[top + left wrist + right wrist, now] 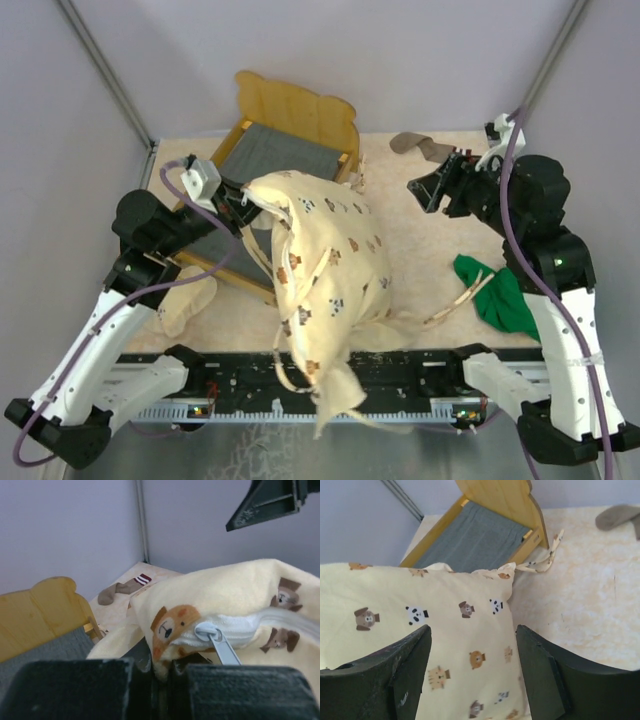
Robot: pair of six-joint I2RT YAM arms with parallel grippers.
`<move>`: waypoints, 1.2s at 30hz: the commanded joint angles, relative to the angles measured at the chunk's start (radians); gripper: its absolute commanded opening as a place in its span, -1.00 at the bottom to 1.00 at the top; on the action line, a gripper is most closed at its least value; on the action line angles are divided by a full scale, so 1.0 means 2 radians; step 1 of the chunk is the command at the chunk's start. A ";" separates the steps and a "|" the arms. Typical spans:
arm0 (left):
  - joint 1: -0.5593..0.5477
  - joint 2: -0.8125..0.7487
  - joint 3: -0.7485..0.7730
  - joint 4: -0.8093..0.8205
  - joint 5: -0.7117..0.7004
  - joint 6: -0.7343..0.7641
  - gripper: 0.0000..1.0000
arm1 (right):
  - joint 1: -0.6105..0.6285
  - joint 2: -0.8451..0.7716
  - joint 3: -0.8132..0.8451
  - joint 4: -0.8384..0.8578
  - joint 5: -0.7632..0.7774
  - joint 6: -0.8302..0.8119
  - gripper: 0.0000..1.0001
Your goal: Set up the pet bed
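The pet bed [275,150] stands at the back left, light wood with a wavy headboard [295,105] and a dark grey base. My left gripper [247,201] is over the bed's near part, shut on a corner of the cream animal-print quilt [325,270]. The quilt hangs from it down past the table's front edge. In the left wrist view the jaws [162,665] pinch the fabric just below the zipper pull [216,641]. My right gripper [430,192] hovers right of the quilt, open and holding nothing. In the right wrist view its fingers [410,670] straddle the quilt [420,610] without touching it.
A brown striped sock [420,145] lies at the back right. A green cloth [500,295] lies near my right arm. A cream pillow [185,300] sits under my left arm. Grey walls close in the back and both sides.
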State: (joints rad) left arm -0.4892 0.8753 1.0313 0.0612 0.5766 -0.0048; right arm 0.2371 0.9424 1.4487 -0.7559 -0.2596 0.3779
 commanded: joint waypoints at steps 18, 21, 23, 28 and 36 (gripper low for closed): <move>-0.002 0.182 0.270 -0.168 -0.335 -0.029 -1.00 | 0.103 0.007 0.006 0.134 -0.011 0.006 0.37; -0.002 0.197 0.281 -0.174 -0.357 -0.041 -1.00 | 0.176 0.048 0.032 0.113 0.065 -0.003 0.37; -0.002 0.204 0.286 -0.175 -0.363 -0.054 -1.00 | 0.221 0.062 0.039 0.115 0.115 -0.003 0.37; -0.002 0.217 0.297 -0.188 -0.347 -0.088 -1.00 | 0.340 0.071 0.023 0.167 0.245 -0.009 0.37; -0.003 0.218 0.294 -0.195 -0.331 -0.108 -1.00 | 0.468 0.093 -0.018 0.253 0.318 -0.004 0.37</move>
State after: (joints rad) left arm -0.4896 1.3148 1.5890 -0.3424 -0.0959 -0.1841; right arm 1.0824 1.1130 1.4204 -0.3977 0.2588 0.3790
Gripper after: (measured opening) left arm 0.057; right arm 0.686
